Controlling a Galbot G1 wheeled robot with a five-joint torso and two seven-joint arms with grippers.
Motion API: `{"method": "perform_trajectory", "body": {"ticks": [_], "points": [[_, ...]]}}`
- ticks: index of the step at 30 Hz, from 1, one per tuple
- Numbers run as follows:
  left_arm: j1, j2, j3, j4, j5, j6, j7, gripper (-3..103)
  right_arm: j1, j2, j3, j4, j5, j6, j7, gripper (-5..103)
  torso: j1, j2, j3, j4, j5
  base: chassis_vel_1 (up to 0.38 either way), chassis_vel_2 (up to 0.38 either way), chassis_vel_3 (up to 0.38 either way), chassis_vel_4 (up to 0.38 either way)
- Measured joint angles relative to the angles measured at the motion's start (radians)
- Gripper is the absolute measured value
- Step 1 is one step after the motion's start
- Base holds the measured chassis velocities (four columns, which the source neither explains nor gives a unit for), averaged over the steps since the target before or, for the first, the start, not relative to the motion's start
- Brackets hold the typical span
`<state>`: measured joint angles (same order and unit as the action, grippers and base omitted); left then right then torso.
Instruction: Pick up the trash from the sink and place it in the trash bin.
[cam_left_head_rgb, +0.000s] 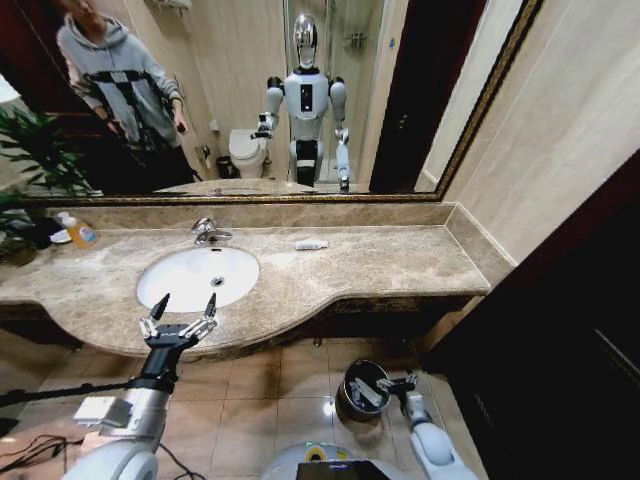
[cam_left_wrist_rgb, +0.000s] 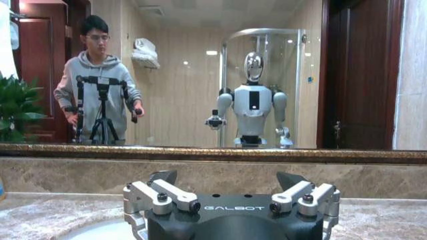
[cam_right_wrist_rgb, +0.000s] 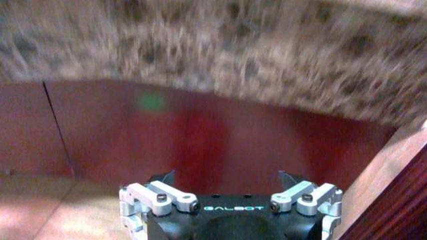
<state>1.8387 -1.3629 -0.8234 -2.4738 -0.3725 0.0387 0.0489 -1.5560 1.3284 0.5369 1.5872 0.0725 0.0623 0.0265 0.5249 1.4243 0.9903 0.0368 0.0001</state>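
The white oval sink (cam_left_head_rgb: 185, 268) is set in the beige marble countertop (cam_left_head_rgb: 380, 262), and I see no litter in its basin. One short white tube (cam_left_head_rgb: 311, 244) lies on the counter to the right of the faucet (cam_left_head_rgb: 208, 232). My left gripper (cam_left_head_rgb: 188, 300) is open, fingers pointing up, at the sink's front rim; the left wrist view shows it (cam_left_wrist_rgb: 227, 177) holding nothing. The dark round trash bin (cam_left_head_rgb: 350, 375) stands on the floor with a pale flat piece (cam_left_head_rgb: 358, 393) inside. My right gripper (cam_left_head_rgb: 388, 383) is at the bin's right rim, and the right wrist view shows it (cam_right_wrist_rgb: 227, 177) open and holding nothing.
An orange-yellow bottle (cam_left_head_rgb: 80, 233) stands at the counter's back left beside a green plant (cam_left_head_rgb: 25, 160). A large mirror (cam_left_head_rgb: 400, 90) covers the wall behind. Dark red cabinet fronts (cam_right_wrist_rgb: 200, 135) run under the counter. A dark door panel (cam_left_head_rgb: 560, 340) is on the right.
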Motion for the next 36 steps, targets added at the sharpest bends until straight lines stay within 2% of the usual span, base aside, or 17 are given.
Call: {"method": "perform_trajectory", "body": {"ticks": [11, 21, 24, 27, 28, 33, 34, 36], "points": [[0.0, 0.0, 0.0, 0.0, 0.0, 0.0, 0.0, 100, -0.217, 0.009, 0.084, 0.397, 0.05, -0.011, -0.013, 100, 0.0, 0.0, 0.0, -0.0001, -0.0001, 0.0, 0.0, 0.0, 0.0], [0.0, 0.0, 0.0, 0.0, 0.0, 0.0, 0.0, 100, -0.192, -0.016, 0.059, 0.553, 0.067, -0.073, -0.051, 100, 0.0, 0.0, 0.0, -0.0001, -0.0001, 0.0, 0.0, 0.0, 0.0], [0.0, 0.0, 0.0, 0.0, 0.0, 0.0, 0.0, 100, -0.131, -0.055, 0.045, 0.577, 0.089, -0.106, -0.073, 100, 0.0, 0.0, 0.0, -0.0001, 0.0, 0.0, 0.0, 0.0, 0.0], [0.0, 0.0, 0.0, 0.0, 0.0, 0.0, 0.0, 100, -0.01, -0.148, 0.035, 0.593, 0.156, -0.159, -0.086, 100, 0.0, 0.0, 0.0, 0.0002, 0.0002, 0.0, 0.0, 0.0, 0.0], [0.0, 0.0, 0.0, 0.0, 0.0, 0.0, 0.0, 100, -0.01, -0.148, 0.035, 0.593, 0.156, -0.159, -0.086, 100, 0.0, 0.0, 0.0, 0.0002, 0.0002, 0.0, 0.0, 0.0, 0.0], [0.0, 0.0, 0.0, 0.0, 0.0, 0.0, 0.0, 100, 0.12, -0.301, 0.019, 0.551, 0.285, -0.204, -0.106, 100, 0.0, 0.0, 0.0, -0.0001, 0.0001, 0.0, 0.0, 0.0, 0.0], [0.0, 0.0, 0.0, 0.0, 0.0, 0.0, 0.0, 100, 0.12, -0.301, 0.019, 0.551, 0.285, -0.204, -0.106, 100, 0.0, 0.0, 0.0, -0.0001, 0.0001, 0.0, 0.0, 0.0, 0.0], [0.0, 0.0, 0.0, 0.0, 0.0, 0.0, 0.0, 100, 0.188, -0.346, -0.005, 0.51, 0.313, -0.215, -0.127, 100, 0.0, 0.0, 0.0, 0.0, 0.0002, 0.0, 0.0, 0.0, 0.0]]}}
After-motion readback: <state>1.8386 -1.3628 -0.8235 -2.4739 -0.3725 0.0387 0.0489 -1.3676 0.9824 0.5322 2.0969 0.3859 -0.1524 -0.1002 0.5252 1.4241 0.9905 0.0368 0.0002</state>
